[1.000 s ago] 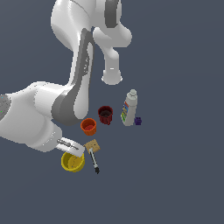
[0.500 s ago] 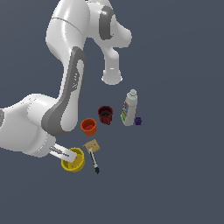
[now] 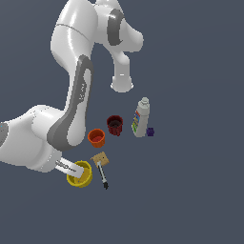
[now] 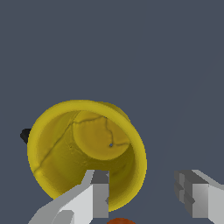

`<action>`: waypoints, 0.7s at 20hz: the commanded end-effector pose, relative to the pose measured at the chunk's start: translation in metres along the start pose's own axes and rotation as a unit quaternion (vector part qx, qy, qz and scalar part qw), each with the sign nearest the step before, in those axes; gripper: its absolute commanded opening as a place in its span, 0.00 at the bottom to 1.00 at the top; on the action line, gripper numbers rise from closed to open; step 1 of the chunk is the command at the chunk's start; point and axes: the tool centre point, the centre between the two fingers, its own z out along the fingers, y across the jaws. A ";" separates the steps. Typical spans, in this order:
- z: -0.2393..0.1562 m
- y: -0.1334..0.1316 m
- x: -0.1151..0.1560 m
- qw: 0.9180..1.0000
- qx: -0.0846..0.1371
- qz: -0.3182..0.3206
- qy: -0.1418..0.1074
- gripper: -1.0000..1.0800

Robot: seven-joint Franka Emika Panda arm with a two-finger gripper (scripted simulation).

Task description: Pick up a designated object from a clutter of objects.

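my claw [image 4: 142, 194] is spread open, one finger inside the yellow cup [image 3: 80, 174] and one outside its wall; the cup sits on the worktop [image 3: 190, 190] beside the orange cup [image 3: 96, 137]; gripping and lifting remain, i judge.

A flat, uniform slate-blue ground [image 3: 200, 190] fills the exterior view from edge to edge, with no walls, furniture or windows. The light is even and soft, casting almost no shadows. The wrist view shows the same plain dark grey-blue surface [image 4: 131, 48]
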 end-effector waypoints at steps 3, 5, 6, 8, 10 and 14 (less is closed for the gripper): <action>0.018 0.000 0.000 1.000 0.000 0.000 -0.001 0.62; 0.021 0.000 0.000 1.000 0.000 0.000 -0.001 0.62; 0.022 0.000 0.000 1.000 0.000 0.000 -0.001 0.62; 0.022 0.000 0.000 1.000 0.000 0.000 -0.001 0.00; 0.022 0.000 0.000 1.000 0.000 0.000 -0.001 0.00; 0.022 0.000 0.000 1.000 0.000 0.000 -0.001 0.00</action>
